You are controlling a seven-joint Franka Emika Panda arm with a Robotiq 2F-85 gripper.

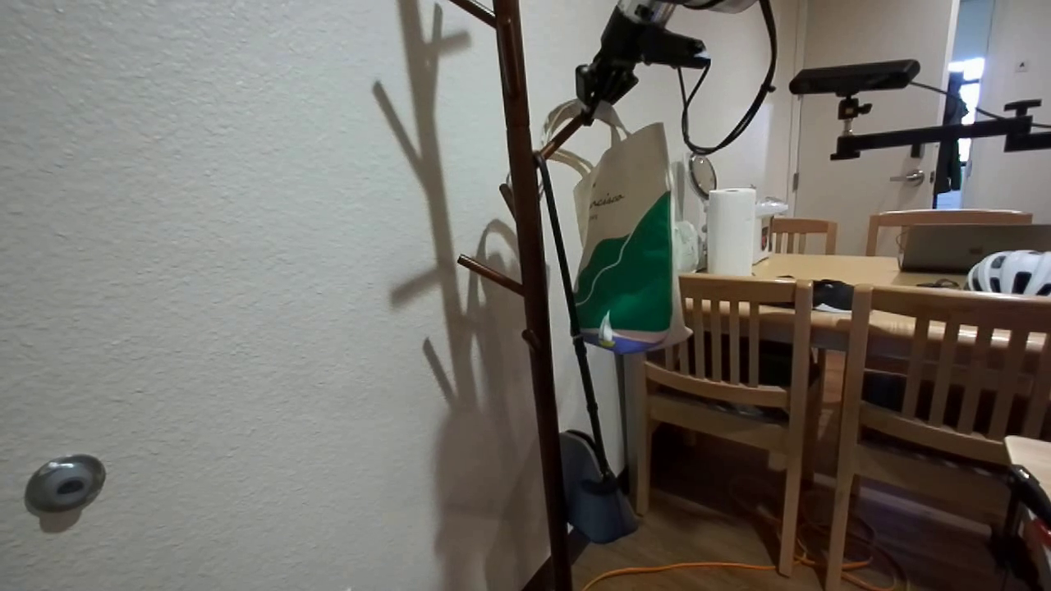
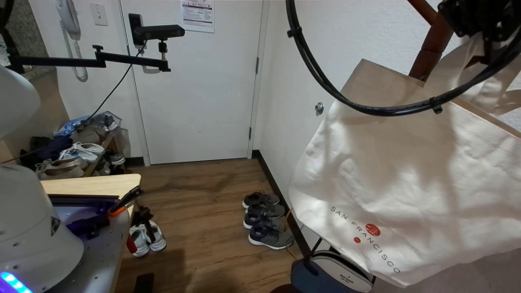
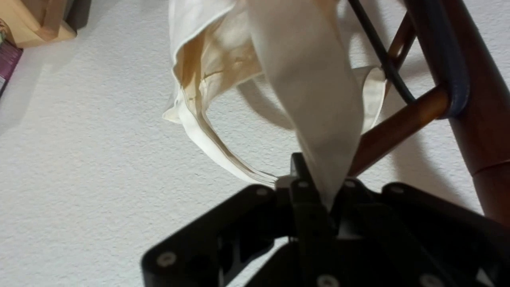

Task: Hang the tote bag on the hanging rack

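The gripper [image 1: 588, 112] pinches a handle [image 3: 314, 87] of the tote bag [image 1: 631, 238] beside a peg [image 3: 398, 126] of the hanging rack [image 1: 530, 246]; whether the handle loops over the peg cannot be told. In an exterior view the bag hangs beyond the counter's [image 1: 825, 266] left edge, near which a paper towel roll [image 1: 731, 234] stands.
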